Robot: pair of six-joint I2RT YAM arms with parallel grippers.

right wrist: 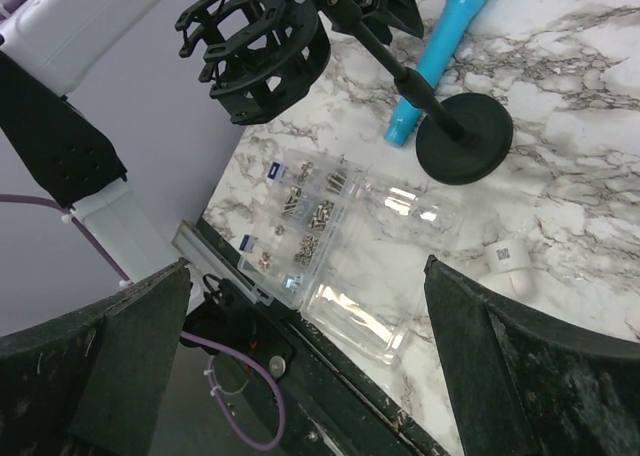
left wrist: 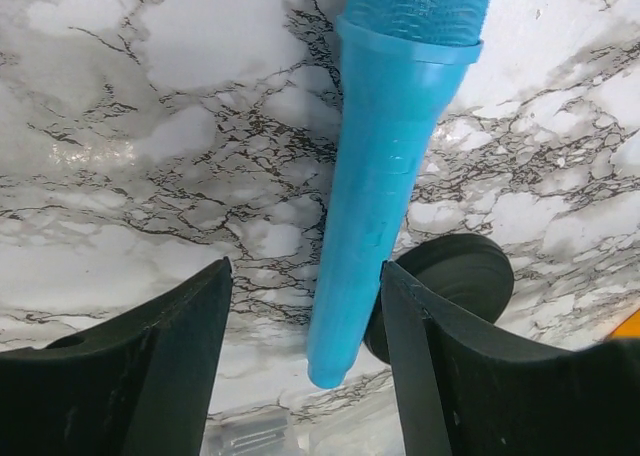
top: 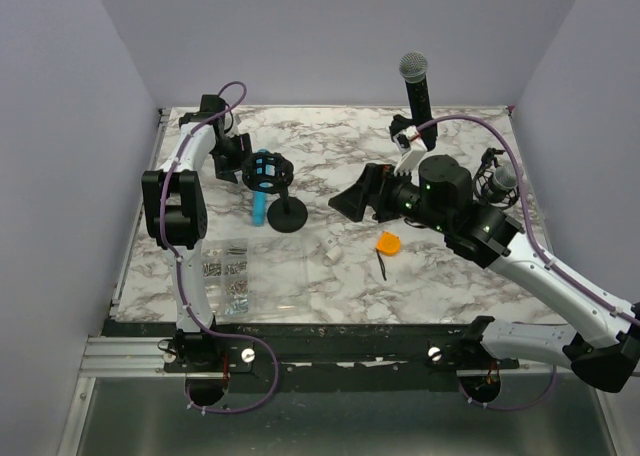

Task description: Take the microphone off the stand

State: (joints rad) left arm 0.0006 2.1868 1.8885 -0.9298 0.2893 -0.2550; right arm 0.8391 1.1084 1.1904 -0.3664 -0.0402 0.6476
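From above, the blue microphone [top: 259, 208] is seen lying flat on the marble table [top: 330, 276], just beside the stand [top: 287, 216], whose cage [top: 265, 171] is empty; the left gripper [top: 238, 164] is placed by the cage; the right gripper [top: 345, 204] is spread wide with nothing held. At the left wrist, the fingers [left wrist: 170, 356] are parted either side of the microphone's narrow end, without being closed on it. At the right wrist, the fingers [right wrist: 110, 376] are opened wide over a clear box [right wrist: 310, 226].
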